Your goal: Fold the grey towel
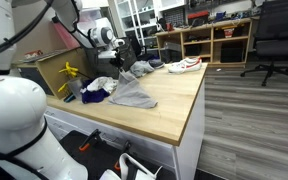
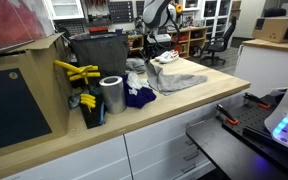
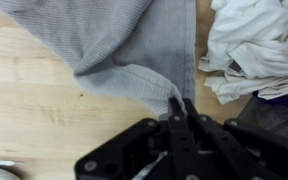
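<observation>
The grey towel (image 1: 135, 94) (image 2: 180, 76) lies crumpled on the wooden table, light grey and plain. In the wrist view the grey towel (image 3: 114, 40) fills the top, and one edge is drawn into a fold that runs between my black fingertips. My gripper (image 3: 181, 104) is shut on that fold. In both exterior views the gripper (image 1: 122, 66) (image 2: 151, 50) hangs over the far end of the towel, where the cloth rises toward it.
A white and blue cloth bundle (image 3: 259, 45) (image 1: 102, 84) lies right beside the pinched edge. A purple cloth (image 2: 139, 97), a metal can (image 2: 111, 95), a black bin (image 2: 99, 55), a yellow tool (image 1: 69, 72), a darker grey garment (image 1: 142, 68) and a pair of white shoes (image 1: 184, 65) crowd the table (image 1: 179, 120).
</observation>
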Robot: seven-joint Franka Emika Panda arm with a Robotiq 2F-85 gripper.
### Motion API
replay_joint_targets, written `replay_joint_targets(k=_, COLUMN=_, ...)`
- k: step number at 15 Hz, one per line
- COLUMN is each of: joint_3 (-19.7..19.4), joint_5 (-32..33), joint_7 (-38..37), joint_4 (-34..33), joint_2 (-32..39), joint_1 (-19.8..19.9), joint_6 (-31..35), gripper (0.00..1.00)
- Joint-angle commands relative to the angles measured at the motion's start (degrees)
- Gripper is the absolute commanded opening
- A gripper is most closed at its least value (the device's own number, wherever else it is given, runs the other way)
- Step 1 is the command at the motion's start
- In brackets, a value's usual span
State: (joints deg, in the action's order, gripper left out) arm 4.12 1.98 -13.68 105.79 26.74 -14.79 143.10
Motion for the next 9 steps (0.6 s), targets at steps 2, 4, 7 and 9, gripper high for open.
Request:
replay_joint_targets(k=2, joint_3=0.2, joint_5=0.3, joint_7=0.6, joint_4=9.6, joint_2=-7.6, joint_1=1.0, joint_6=2.2, gripper=0.02)
replay_joint_targets(k=4, joint_3=0.4, joint_5=0.0, joint_7=1.1, joint_4=12.2, joint_2=-9.7, joint_1=1.7, joint_6=1.8, gripper=0.02)
replay_joint_targets(k=7, joint_3=0.2, joint_5=0.0, joint_7=1.6, joint_4=15.2, joint_2=-12.4, joint_1=2.9, joint_6=1.1, gripper=0.02)
replay_joint_targets(k=9, joint_3=0.0, joint_5=0.2, joint_7=2.0, joint_4=16.7, joint_2=-14.0, joint_1=3.9, joint_6=0.8, gripper=0.02)
